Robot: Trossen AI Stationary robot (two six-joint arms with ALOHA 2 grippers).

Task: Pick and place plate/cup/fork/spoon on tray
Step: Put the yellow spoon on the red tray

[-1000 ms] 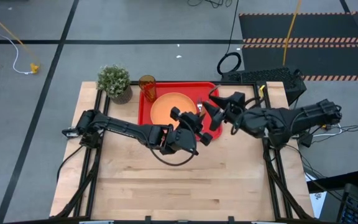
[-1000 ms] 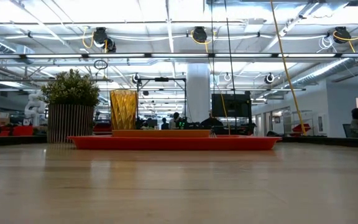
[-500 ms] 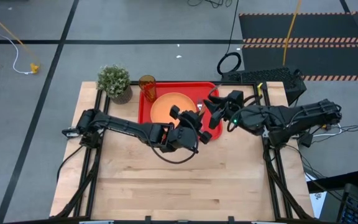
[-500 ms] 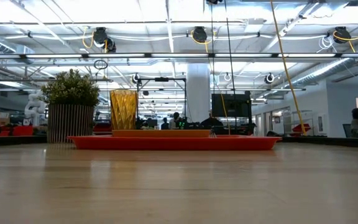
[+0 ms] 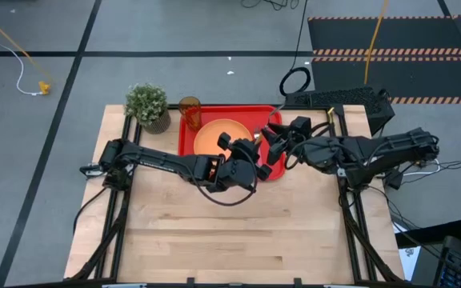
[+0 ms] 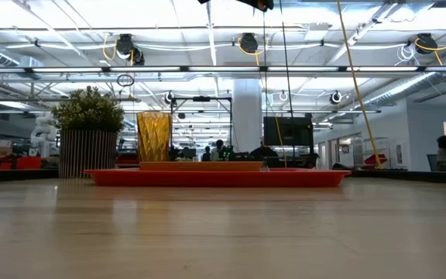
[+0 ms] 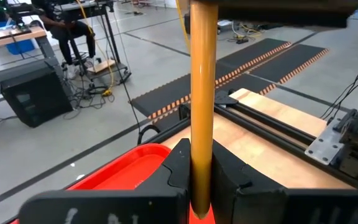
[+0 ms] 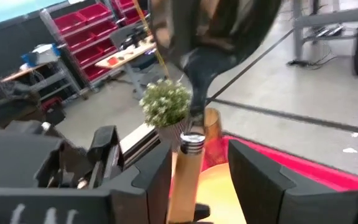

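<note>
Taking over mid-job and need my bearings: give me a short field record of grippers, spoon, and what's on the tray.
left gripper: over the tray's near-right part, fingers shut on the spoon handle
right gripper: meeting the left one, fingers open either side of the same handle
spoon: in the air, not yet set down
tray: at the table's far edge
plate: on the tray
cup: upright in the tray's far-left corner
fork: mostly hidden by the arms

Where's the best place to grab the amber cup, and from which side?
Probably across its upper walls, from above or from the plate's side: the cup stands upright in the tray's corner, with the potted plant close on the other side.
</note>
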